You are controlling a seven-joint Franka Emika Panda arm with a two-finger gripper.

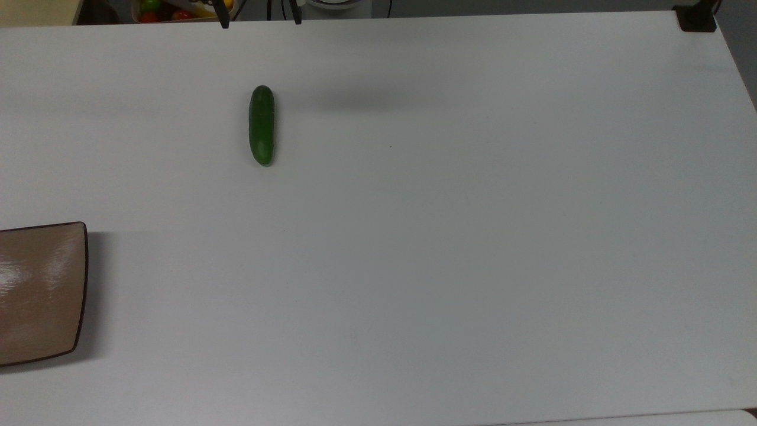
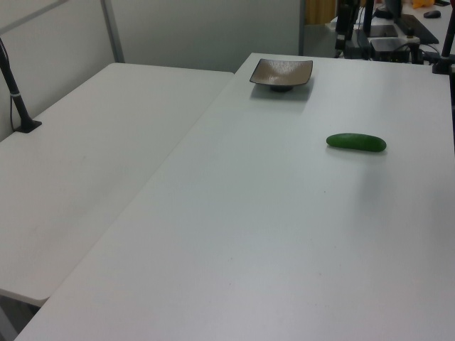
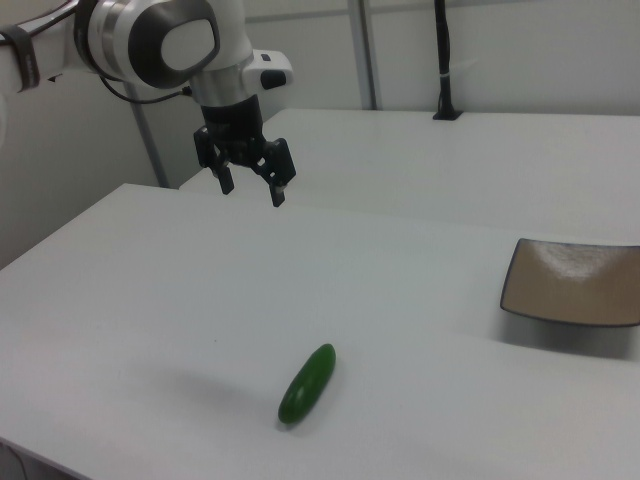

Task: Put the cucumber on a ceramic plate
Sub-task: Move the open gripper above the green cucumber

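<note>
The short, glossy dark green cucumber (image 1: 262,125) lies flat on the bare white counter (image 1: 449,236) in the upper left-centre of the top view, well apart from the glossy brown-tan square ceramic plate (image 1: 38,293), which sits at the left edge of that frame, partly cut off. In the right view the black two-finger gripper (image 3: 252,188) hangs in the upper left, above the counter and away from the cucumber (image 3: 307,383), its fingers spread apart and holding nothing; the plate (image 3: 572,283) rests at the right edge.
</note>
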